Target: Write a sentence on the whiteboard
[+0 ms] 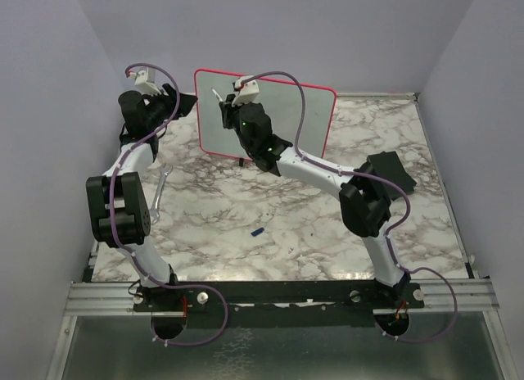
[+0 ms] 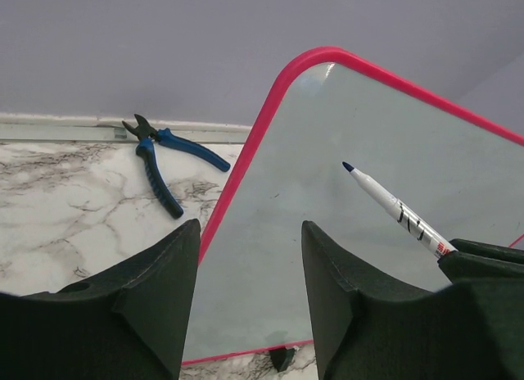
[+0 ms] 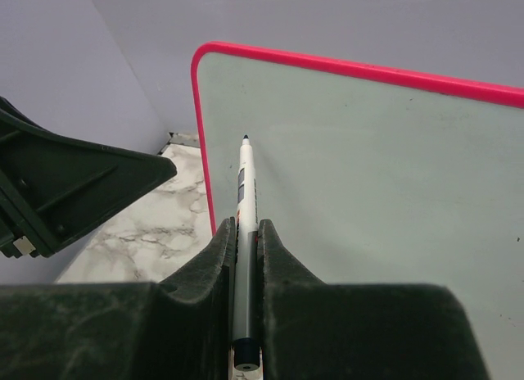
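The right end effector [image 3: 246,228] is clamped shut on a white marker [image 3: 246,192], which sits in the narrow slot between its two dark fingers. The marker's dark tip points at the whiteboard [image 3: 368,192], close to the board's upper left corner. Whether the tip touches the board cannot be told.

The left end effector [image 2: 250,226] is just off the whiteboard's left edge, at about the height of the marker. Its two dark fingers stand part way apart and grip nothing. In the left wrist view, the board's pink-red left edge shows through the gap between them, lying farther off than the fingers.

The whiteboard stands upright on its long side at the far end of the surface [image 1: 246,257], its white face turned toward the arms. It has a thin pink-red frame with rounded corners, and one small black foot [image 2: 282,359] shows under its lower edge.

To the left of the whiteboard, blue-handled pliers [image 2: 157,171] lie flat on the marble-patterned surface, close to the back wall. In front of the whiteboard, well apart from it, lies a small blue cap [image 1: 257,231]. To the right of the whiteboard, beyond its lower right corner, lies a dark pad [image 1: 391,169].
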